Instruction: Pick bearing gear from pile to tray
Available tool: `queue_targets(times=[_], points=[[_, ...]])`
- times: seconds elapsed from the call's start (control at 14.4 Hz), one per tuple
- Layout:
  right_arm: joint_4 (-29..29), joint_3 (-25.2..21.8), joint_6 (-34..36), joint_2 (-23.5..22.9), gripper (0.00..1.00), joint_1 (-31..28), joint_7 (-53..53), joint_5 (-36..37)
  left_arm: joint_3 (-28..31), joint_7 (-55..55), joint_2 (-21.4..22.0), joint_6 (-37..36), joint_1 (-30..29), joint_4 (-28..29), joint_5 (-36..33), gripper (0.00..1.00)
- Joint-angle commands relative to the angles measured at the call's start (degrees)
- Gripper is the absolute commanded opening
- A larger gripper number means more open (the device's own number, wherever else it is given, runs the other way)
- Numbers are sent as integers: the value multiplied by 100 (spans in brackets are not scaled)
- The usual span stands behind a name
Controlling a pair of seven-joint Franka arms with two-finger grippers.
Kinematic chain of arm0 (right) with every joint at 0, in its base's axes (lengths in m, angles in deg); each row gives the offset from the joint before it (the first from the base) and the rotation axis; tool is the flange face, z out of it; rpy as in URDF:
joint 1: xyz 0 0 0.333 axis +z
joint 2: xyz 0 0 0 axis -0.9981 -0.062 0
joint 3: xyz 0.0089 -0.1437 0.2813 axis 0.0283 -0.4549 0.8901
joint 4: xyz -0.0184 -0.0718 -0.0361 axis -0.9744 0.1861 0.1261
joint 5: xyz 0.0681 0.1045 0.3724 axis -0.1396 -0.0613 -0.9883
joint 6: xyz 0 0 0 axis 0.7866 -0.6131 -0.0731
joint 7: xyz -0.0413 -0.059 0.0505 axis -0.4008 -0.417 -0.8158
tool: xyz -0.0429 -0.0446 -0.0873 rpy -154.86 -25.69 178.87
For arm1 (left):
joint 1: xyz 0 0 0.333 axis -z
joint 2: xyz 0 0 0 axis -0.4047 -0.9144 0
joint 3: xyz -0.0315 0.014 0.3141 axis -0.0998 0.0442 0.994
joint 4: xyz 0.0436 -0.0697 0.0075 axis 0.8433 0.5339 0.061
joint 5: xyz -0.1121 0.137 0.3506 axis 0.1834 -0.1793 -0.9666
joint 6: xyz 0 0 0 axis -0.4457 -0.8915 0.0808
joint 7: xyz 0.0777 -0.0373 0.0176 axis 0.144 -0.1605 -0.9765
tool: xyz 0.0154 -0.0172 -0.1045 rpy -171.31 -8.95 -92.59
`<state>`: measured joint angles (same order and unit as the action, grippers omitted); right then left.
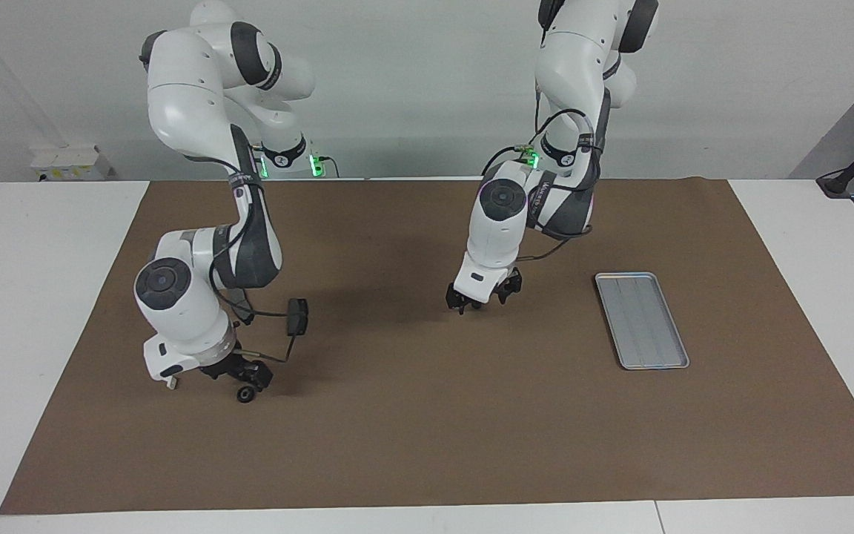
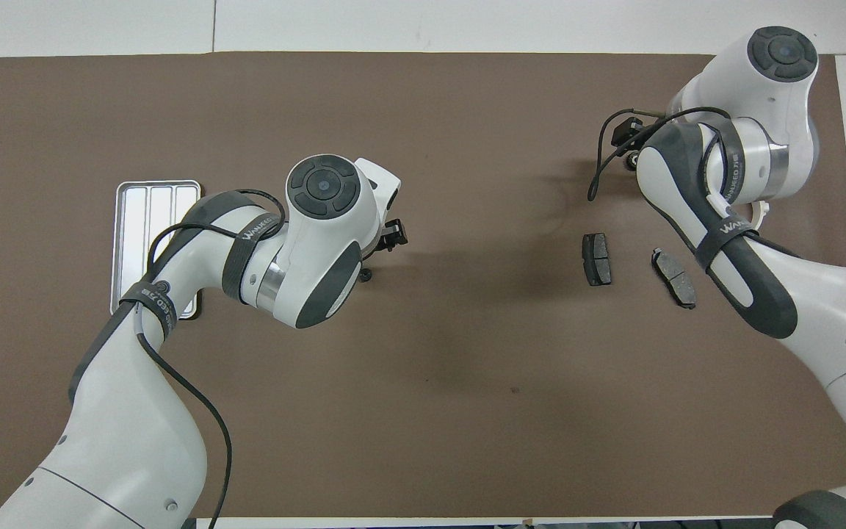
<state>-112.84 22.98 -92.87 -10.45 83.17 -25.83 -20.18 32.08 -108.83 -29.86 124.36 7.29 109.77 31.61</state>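
Note:
One small black bearing gear (image 1: 246, 394) lies on the brown mat toward the right arm's end. My right gripper (image 1: 239, 375) is low right over it, fingers open, the gear just under the tips. A second bearing gear (image 2: 366, 276) peeks out from under my left arm's wrist near the mat's middle; in the facing view it is hidden. My left gripper (image 1: 481, 300) is down at that spot with its fingers open. The silver tray (image 1: 642, 319) lies empty toward the left arm's end. Of the pile, two dark brake pads (image 2: 597, 258) (image 2: 674, 277) show.
The white plastic arc (image 2: 761, 211) is mostly covered by the right arm. A brake pad (image 1: 297, 315) lies close beside the right arm's cable. The brown mat (image 1: 427, 430) covers most of the white table.

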Motion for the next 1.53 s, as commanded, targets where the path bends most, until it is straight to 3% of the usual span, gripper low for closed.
queue_targets(times=[0.0,0.42,0.49,0.62,0.97,1.04,1.32,1.46], points=[[-49,81,-364,-163,100,-86,-28,94,28,-233,320,151,83,520,112,99],[-5,90,-646,-357,100,-86,-28,94,28,-269,514,1249,110,1320,112,99],[-14,90,-646,-357,96,-86,-28,94,28,-269,514,1346,109,1364,112,99],[-23,90,-637,-357,79,-86,-28,94,20,-269,523,1399,109,1417,112,99],[-49,90,-549,-348,9,-94,-11,33,28,-260,549,1715,118,1618,112,95],[-40,90,-540,-340,0,-94,-11,24,28,-269,549,1803,136,1663,112,94],[-14,90,-470,-340,0,-112,-28,33,28,-278,549,1813,162,1672,112,92],[117,90,-173,-322,0,-112,-72,94,28,-286,558,1813,223,1672,112,86]])
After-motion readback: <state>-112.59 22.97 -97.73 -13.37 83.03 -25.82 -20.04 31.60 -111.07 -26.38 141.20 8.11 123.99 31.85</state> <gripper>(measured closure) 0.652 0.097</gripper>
